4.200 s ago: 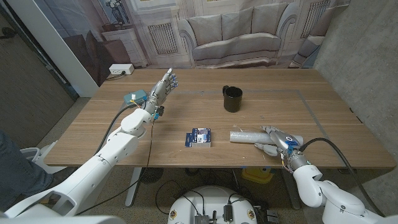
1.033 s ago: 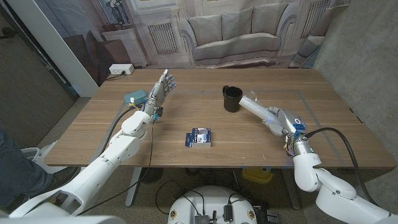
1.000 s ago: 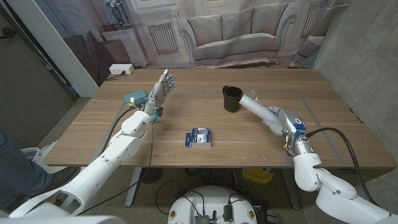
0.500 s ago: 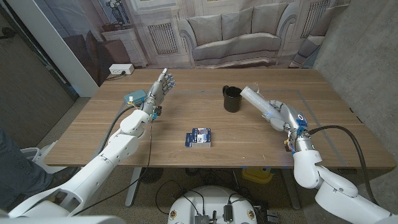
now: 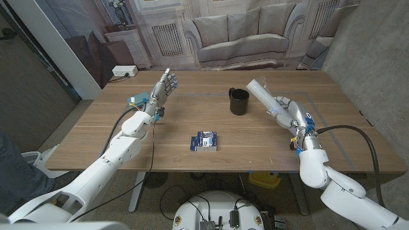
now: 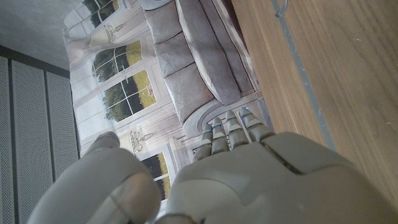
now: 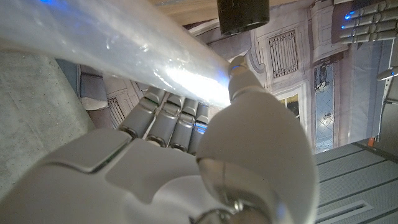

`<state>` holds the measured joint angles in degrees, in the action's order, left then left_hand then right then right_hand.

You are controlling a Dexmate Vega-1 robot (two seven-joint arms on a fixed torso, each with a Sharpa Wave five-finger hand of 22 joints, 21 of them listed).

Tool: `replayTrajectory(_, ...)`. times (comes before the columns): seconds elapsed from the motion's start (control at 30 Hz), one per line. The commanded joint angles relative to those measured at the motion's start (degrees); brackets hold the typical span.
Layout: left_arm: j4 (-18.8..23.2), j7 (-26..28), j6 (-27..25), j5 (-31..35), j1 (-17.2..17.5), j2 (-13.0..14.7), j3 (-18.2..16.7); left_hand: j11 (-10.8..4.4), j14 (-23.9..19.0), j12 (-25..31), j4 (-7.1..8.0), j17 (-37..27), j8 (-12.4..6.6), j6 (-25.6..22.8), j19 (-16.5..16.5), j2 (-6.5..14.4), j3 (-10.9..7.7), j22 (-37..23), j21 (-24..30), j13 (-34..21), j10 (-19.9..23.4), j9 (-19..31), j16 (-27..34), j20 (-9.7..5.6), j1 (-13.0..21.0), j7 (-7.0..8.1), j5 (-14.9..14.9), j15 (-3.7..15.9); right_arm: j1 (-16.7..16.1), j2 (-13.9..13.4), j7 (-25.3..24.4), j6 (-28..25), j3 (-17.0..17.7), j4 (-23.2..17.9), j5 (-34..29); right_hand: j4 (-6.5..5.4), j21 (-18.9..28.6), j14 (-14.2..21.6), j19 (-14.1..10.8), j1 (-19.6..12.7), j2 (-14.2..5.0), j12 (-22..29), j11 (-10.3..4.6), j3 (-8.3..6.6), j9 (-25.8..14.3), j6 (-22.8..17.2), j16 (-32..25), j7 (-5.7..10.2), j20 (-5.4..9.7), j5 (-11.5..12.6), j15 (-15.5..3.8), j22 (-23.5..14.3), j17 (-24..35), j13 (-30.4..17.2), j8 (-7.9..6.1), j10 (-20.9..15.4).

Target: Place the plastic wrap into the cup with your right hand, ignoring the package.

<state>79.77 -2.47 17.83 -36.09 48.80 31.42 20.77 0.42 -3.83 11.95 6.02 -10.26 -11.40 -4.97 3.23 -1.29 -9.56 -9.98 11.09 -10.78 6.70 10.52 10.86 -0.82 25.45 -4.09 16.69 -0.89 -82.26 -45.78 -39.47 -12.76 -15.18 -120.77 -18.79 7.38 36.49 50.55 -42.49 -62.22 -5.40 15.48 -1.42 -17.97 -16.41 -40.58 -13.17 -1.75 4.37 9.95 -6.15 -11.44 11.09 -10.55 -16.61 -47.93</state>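
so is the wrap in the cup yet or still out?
Still out. The right hand holds the plastic wrap tilted in the air, its upper end beside and above the cup, not inside it.

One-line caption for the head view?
Right hand lifts the plastic wrap roll beside the black cup.

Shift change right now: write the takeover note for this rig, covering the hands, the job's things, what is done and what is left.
Right robot hand: grips the plastic wrap, raised and tilted, upper end near the cup.
Left robot hand: raised over the table, fingers apart, holds nothing.
Package: on the table, untouched.
Done: wrap picked up.
Left: put the wrap into the cup, release.
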Motion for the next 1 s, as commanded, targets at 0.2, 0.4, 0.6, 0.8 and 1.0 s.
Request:
replayTrajectory(0.2, 0.35, 0.03, 0.93, 0.37, -0.22, 0.06, -0.35, 0.09, -0.44, -0.11, -0.23, -0.25, -0.03, -0.41, 0.13, 0.08, 0.28, -0.25, 0.3, -0.3, 0.8, 0.24, 0.0, -0.05, 0.11, -0.04, -0.28, -0.15, -0.2, 3.05, 2.07, 9.3, 3.53, 1.43, 6.05, -2.38, 0.62, 1.26, -0.13, -3.86, -4.59, -0.26, -5.5, -2.61, -0.33, -11.39, 0.27, 9.32, 7.89, 0.19, -6.97, -0.14, 0.15, -0.12, -0.32, -6.51)
replayTrajectory(0.4, 1.56, 0.41, 0.23, 0.56, 0.25, 0.67, -0.38, 0.01, -0.47, -0.2, -0.23, -0.25, -0.01, -0.39, 0.14, 0.12, 0.35, -0.25, 0.3, -0.29, 0.6, 0.24, 0.01, -0.05, 0.15, -0.05, -0.28, -0.1, 0.5, 4.04, 3.16, 13.2, 4.04, 3.16, 7.96, -2.41, 0.76, 1.27, -0.02, -3.85, -4.56, -0.52, -5.29, -2.64, -0.6, -11.49, 0.39, 9.29, 7.88, 0.18, -6.94, -0.1, 0.16, -0.13, -0.33, -6.39)
replayTrajectory(0.6, 2.72, 0.99, -0.31, 0.7, 0.95, 1.07, -0.41, 0.19, -0.44, -0.21, -0.24, -0.25, 0.0, -0.39, 0.15, 0.16, 0.4, -0.24, 0.31, -0.29, 0.59, 0.24, -0.01, -0.1, 0.19, -0.09, -0.29, -0.12, 0.98, 4.75, 4.8, 16.55, 4.73, 4.23, 10.09, -2.44, 0.95, 1.27, 0.04, -3.86, -4.56, -0.63, -5.17, -2.71, -0.8, -11.6, 0.51, 9.18, 7.91, 0.17, -6.92, -0.06, 0.18, -0.14, -0.29, -6.67)
replayTrajectory(0.8, 3.66, 1.41, -0.84, 0.64, 1.77, 1.47, -0.47, 0.15, -0.45, -0.21, -0.25, -0.25, 0.01, -0.39, 0.15, 0.18, 0.45, -0.24, 0.31, -0.29, 0.58, 0.24, -0.02, -0.08, 0.23, -0.06, -0.29, -0.17, 1.26, 5.47, 6.48, 18.94, 5.39, 4.92, 12.21, -2.4, 1.15, 1.41, 0.07, -3.94, -4.54, -0.78, -5.42, -2.8, -0.89, -11.8, 0.55, 9.02, 7.88, 0.12, -6.95, -0.02, 0.21, -0.15, -0.22, -6.88)
replayTrajectory(1.0, 4.39, 1.66, -0.84, 0.61, 2.45, 1.82, -0.71, -0.08, -0.37, -0.23, -0.25, -0.25, 0.03, -0.37, 0.15, 0.23, 0.53, -0.24, 0.31, -0.29, 0.55, 0.24, -0.05, -0.02, 0.27, -0.07, -0.3, -0.14, 2.58, 6.68, 9.88, 23.56, 5.75, 6.66, 17.4, -2.42, 1.39, 1.51, -0.09, -3.86, -4.46, -0.84, -4.98, -2.83, -0.86, -12.12, 0.61, 8.88, 7.84, 0.06, -6.9, 0.01, 0.22, -0.15, -0.15, -7.21)
